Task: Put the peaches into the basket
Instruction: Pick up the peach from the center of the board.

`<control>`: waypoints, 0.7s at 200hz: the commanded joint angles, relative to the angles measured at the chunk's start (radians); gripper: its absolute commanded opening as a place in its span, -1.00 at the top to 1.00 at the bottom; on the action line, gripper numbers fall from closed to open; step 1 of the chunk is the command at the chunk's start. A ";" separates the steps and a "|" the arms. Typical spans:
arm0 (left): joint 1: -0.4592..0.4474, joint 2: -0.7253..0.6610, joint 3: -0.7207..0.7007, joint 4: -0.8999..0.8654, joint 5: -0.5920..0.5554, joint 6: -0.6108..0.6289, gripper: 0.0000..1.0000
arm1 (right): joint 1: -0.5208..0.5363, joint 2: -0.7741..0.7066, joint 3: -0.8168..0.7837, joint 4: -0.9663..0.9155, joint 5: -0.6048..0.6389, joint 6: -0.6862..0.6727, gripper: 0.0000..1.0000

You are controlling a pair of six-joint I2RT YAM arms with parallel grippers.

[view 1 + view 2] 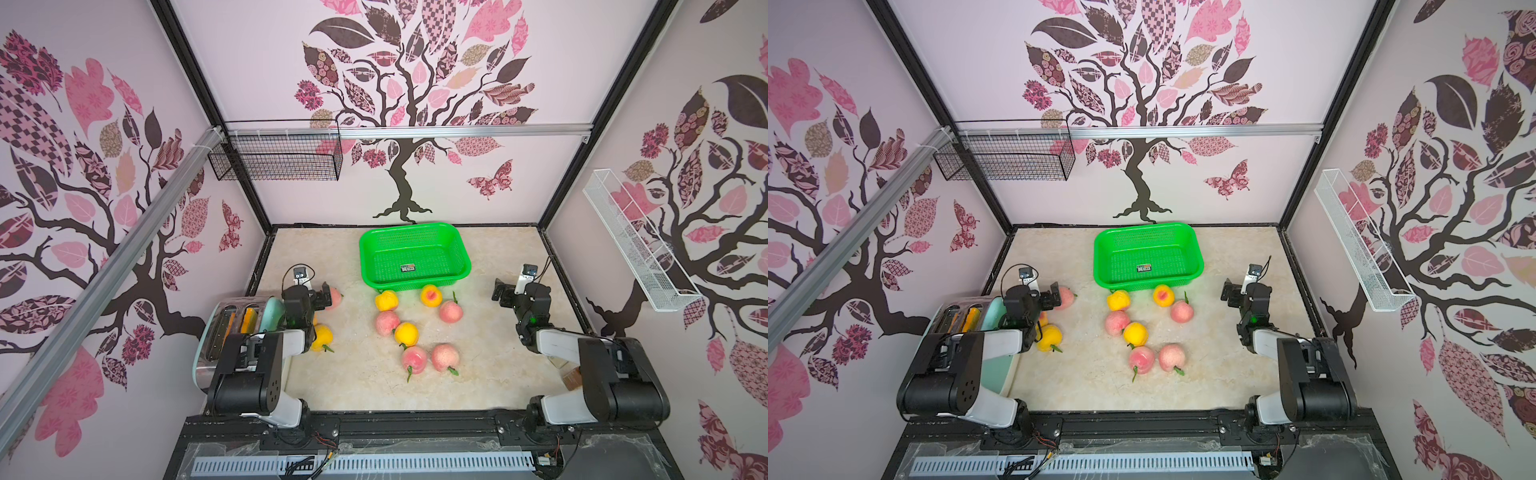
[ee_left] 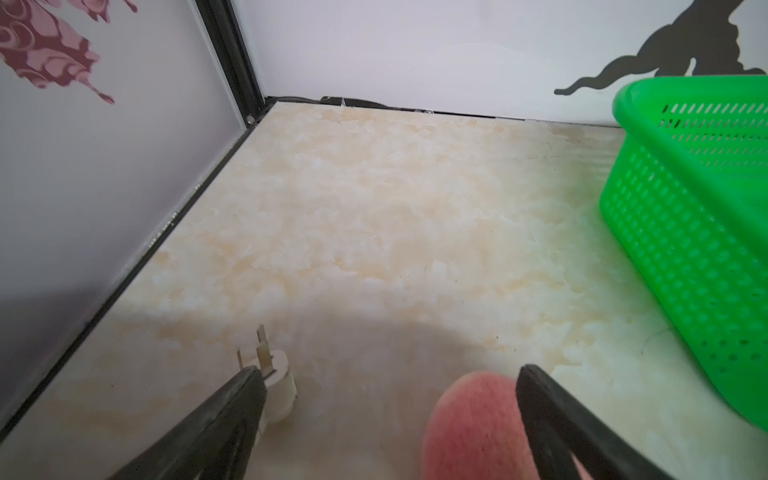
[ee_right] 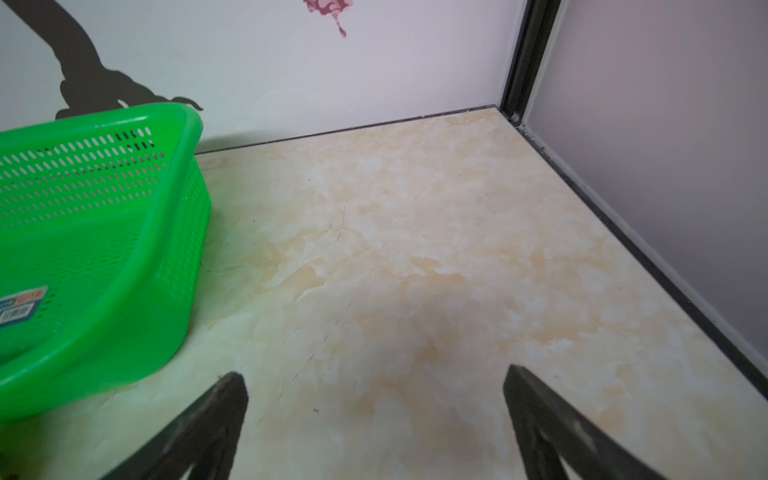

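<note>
The closest of the peaches to you is the pink peach [image 2: 469,428]. It lies on the table [image 1: 478,374] between the widely spread fingers of your left gripper [image 2: 388,374]. One finger crosses in front of it in the left wrist view, and you cannot tell whether it touches. That gripper is open and grips nothing.

Back along the left arm from the fingertips, a yellow peach [image 1: 322,337] rests against the wrist. An orange peach [image 1: 1042,319] just ahead of it is mostly hidden by the arm.

To the left gripper's right, between your two grippers, a cluster of seven peaches [image 1: 406,334] lies on the table. Pink and yellow are mixed, and several touch. The two farthest from you sit just beside the front wall of the basket [image 1: 415,286].

The basket stands upright near the back wall, ahead and to the right of the left gripper and ahead and to the left of the right gripper [image 3: 374,374]. A small label [image 1: 408,268] shows on its floor. Every peach you can see lies outside it.

Your right gripper is open too. Its fingers stand wide apart above the marble-patterned tabletop, well apart from the fruit.

A white plug [image 2: 274,382] lies just beside the left gripper's other finger. A toaster [image 1: 237,320] stands to the left of that arm.
</note>
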 commanded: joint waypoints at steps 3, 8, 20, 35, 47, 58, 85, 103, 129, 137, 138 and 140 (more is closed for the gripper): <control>-0.002 -0.075 0.150 -0.305 -0.194 -0.097 -0.96 | -0.021 -0.064 0.117 -0.268 0.083 0.143 -0.98; -0.001 -0.084 0.178 -0.363 -0.224 -0.134 -0.97 | -0.033 -0.069 0.141 -0.307 0.043 0.157 -0.99; 0.003 -0.098 0.239 -0.490 -0.242 -0.209 -0.96 | -0.039 -0.073 0.194 -0.396 -0.041 0.167 -0.99; 0.006 -0.112 0.270 -0.531 -0.148 -0.234 -0.97 | -0.039 -0.061 0.280 -0.512 -0.170 0.186 -0.99; 0.005 -0.128 0.285 -0.546 -0.046 -0.263 -0.97 | -0.039 -0.048 0.324 -0.574 -0.267 0.235 -0.99; 0.001 -0.151 0.297 -0.568 0.041 -0.293 -0.96 | -0.039 -0.035 0.350 -0.611 -0.383 0.281 -0.99; -0.007 -0.169 0.365 -0.676 0.147 -0.397 -0.97 | -0.034 -0.016 0.383 -0.721 -0.620 0.339 -0.99; -0.026 -0.138 0.439 -0.785 0.199 -0.421 -0.96 | -0.008 -0.024 0.389 -0.830 -0.644 0.327 -0.99; -0.074 -0.084 0.502 -0.841 0.273 -0.440 -0.97 | 0.071 -0.030 0.394 -0.955 -0.622 0.302 -0.99; -0.082 -0.065 0.518 -0.849 0.324 -0.450 -0.97 | 0.102 -0.022 0.408 -1.006 -0.601 0.290 -0.99; -0.082 -0.062 0.521 -0.850 0.327 -0.451 -0.97 | 0.106 -0.020 0.410 -1.012 -0.598 0.288 -0.99; -0.084 -0.056 0.526 -0.853 0.346 -0.452 -0.97 | 0.113 -0.017 0.413 -1.024 -0.592 0.286 -0.99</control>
